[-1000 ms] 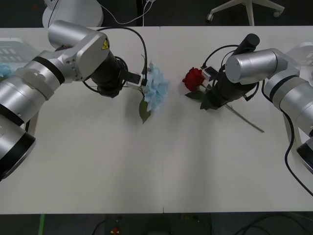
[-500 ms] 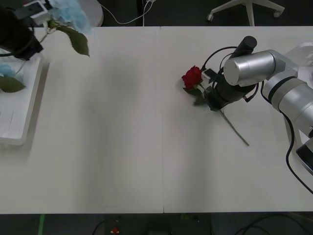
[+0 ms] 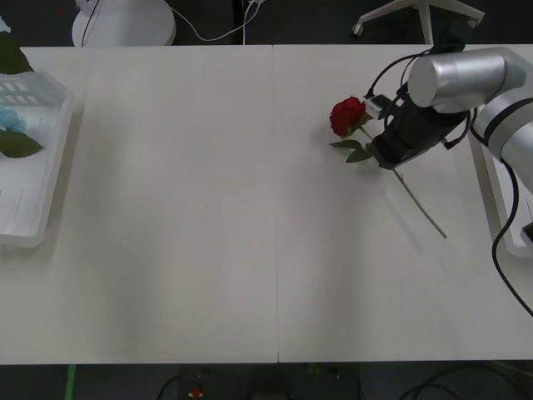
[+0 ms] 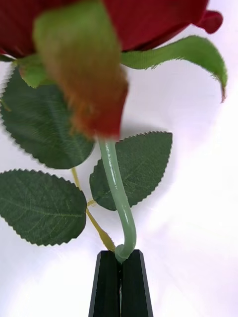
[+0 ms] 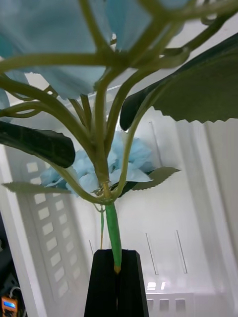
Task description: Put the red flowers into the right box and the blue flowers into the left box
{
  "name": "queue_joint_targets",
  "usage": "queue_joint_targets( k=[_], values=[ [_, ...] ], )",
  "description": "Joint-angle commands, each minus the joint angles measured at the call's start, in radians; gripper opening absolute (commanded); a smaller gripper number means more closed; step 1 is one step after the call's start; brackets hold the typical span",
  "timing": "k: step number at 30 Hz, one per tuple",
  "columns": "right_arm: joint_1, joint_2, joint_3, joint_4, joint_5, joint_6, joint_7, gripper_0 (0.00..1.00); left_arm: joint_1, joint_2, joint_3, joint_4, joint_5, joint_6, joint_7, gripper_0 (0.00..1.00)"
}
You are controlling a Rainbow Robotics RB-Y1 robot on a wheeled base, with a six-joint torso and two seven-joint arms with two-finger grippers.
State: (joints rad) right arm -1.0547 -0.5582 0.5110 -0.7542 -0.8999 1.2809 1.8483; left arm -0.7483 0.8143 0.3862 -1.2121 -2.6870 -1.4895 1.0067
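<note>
From the front, the right gripper (image 3: 385, 154) hangs over the far right part of the bench (image 3: 250, 233), its jaws clamped on a red flower (image 3: 347, 116) just below the bloom. The bloom points left, and the long thin stem trails toward the near right, its tip close to the right box (image 3: 491, 200) at the right edge. At the left edge sits the left box (image 3: 42, 208), with a blue flower (image 3: 10, 121) already lying in it.

In the right wrist view, the black fingers (image 4: 106, 285) pinch the pale green stem hard where it bends, leaves spread on both sides. The rose looks light and springy; held near the head, the bare stem tail will likely swing and droop. Its stem, not the petals, is the sound place to grip.

In the left wrist view, the left gripper (image 5: 117, 277) has its jaws closed on the stem of a second blue flower (image 5: 74, 44), held above the left box (image 5: 198, 237), where the other pale cluster lies. This one seems fluffy, soft and top-heavy, so a low stem grip lets it nod.
</note>
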Motion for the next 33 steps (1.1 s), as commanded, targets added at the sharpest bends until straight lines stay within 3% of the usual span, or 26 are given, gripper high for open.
queue_joint_targets(
  k=[1,10,15,19,20,21,22,23,29,33],
  values=[
    [-0.105,-0.135,-0.108,-0.013,-0.013,0.084,-0.015,0.0,0.069,0.108,-0.032,0.06,-0.007,0.106,0.061,0.0],
    [-0.111,-0.428,-0.183,-0.037,-0.013,0.193,0.028,0.0,0.069,0.106,-0.167,0.318,-0.007,0.367,0.072,0.0],
    [-0.044,-0.528,-0.183,-0.036,0.058,0.129,0.055,0.0,0.069,0.106,-0.299,0.355,-0.007,0.433,0.09,0.0],
    [0.018,-0.528,-0.21,-0.036,0.162,0.035,0.071,0.0,0.069,0.106,-0.325,0.367,-0.007,0.433,0.089,0.01],
    [0.033,-0.52,-0.218,-0.034,0.188,0.006,0.069,0.0,0.069,0.106,-0.329,0.367,-0.007,0.433,0.087,0.26],
    [0.051,-0.514,-0.224,-0.034,0.216,-0.021,0.063,0.0,0.069,0.106,-0.329,0.367,-0.007,0.433,0.082,0.69],
    [0.065,-0.505,-0.229,-0.033,0.236,-0.043,0.06,0.0,0.069,0.106,-0.328,0.367,-0.007,0.433,0.079,0.92],
    [0.078,-0.497,-0.235,-0.031,0.259,-0.066,0.055,0.0,0.069,0.106,-0.322,0.364,-0.004,0.433,0.078,1.0],
    [0.159,-0.437,-0.252,-0.013,0.388,-0.193,-0.023,0.0,0.069,0.106,-0.21,0.306,0.081,0.416,-0.051,1.0],
    [0.185,-0.387,-0.252,0.019,0.46,-0.253,-0.081,0.0,0.069,0.106,-0.089,0.243,0.17,0.291,-0.117,1.0]
  ],
)
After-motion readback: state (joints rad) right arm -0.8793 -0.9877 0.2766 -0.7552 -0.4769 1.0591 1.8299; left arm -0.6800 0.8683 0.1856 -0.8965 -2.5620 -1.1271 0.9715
